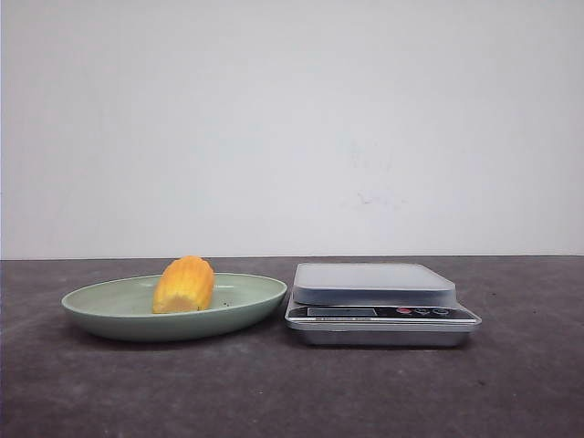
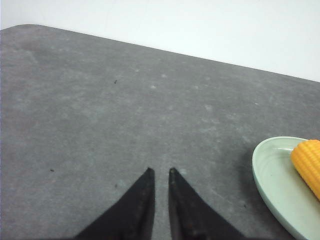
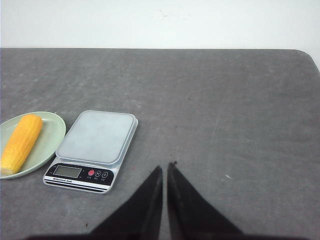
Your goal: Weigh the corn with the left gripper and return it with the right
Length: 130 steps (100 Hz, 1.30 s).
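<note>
Right now I see the corn (image 1: 184, 285), a stubby yellow-orange cob with neat rows of kernels and a rounded end, lying on its side in a shallow, oval, pale green plate (image 1: 109, 315) with a smooth glazed look. Just beside the plate, on its right in my front view and not touching it, sits a digital kitchen scale (image 1: 379, 306) with a flat, rounded-rectangle grey platform, a silvery body and a dark panel carrying a small display and round buttons. Both rest on the matte, mottled dark grey desk (image 1: 292, 401). My left end effector (image 2: 160, 172) hangs over bare desk near the plate's rim, its black tapered fingers nearly closed and empty; my right end effector (image 3: 165, 166) is likewise narrowed to a slit, holding nothing, near the scale.
</note>
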Each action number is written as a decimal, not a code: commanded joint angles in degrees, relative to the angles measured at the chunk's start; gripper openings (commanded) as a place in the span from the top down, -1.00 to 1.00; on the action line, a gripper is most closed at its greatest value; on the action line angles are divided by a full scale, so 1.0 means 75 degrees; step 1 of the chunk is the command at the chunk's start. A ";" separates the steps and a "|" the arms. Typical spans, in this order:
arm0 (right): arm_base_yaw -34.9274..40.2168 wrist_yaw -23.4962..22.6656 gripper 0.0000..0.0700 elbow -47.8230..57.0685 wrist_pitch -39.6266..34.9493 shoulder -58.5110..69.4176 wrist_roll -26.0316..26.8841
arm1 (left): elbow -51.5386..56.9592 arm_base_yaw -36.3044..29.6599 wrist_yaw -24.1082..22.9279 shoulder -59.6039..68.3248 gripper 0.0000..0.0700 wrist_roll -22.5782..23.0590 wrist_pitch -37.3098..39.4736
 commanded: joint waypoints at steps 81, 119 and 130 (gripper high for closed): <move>-0.3156 -0.0860 0.98 -0.3031 0.4264 -0.1285 -0.1262 | -0.0134 0.0006 0.0023 -0.0006 1.00 0.0067 -0.0032; -0.4715 -0.2643 0.98 -0.6612 0.6889 -0.1839 -0.1518 | -0.0134 0.0006 0.0023 -0.0006 1.00 0.0067 -0.0032; -0.4712 -0.2643 0.98 -0.7233 0.7172 -0.2084 -0.1530 | -0.0134 0.0006 0.0023 -0.0006 1.00 0.0067 -0.0032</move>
